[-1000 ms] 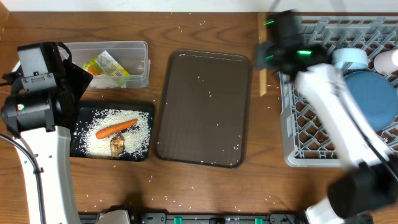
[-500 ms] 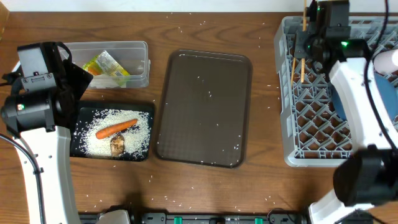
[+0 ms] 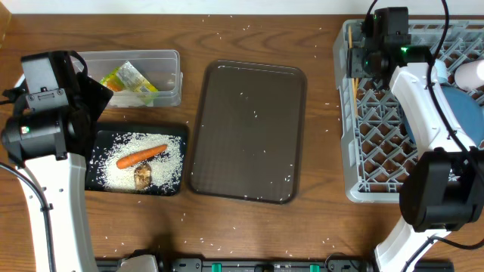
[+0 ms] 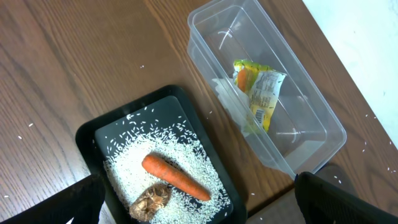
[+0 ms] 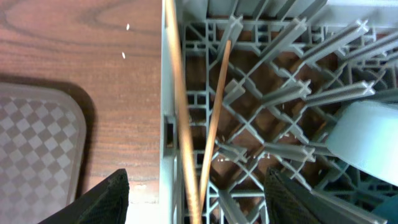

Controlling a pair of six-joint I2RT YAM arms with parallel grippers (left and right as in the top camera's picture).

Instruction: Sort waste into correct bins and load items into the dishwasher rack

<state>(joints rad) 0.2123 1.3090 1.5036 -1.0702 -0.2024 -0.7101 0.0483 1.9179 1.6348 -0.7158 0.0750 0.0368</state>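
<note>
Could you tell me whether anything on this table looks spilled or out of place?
Yes. Loose rice grains are scattered over the wooden table and the brown serving tray, outside the black tray. The chopsticks lie askew at the left edge of the rack, one seemingly along the rim rather than down among the pegs.
</note>
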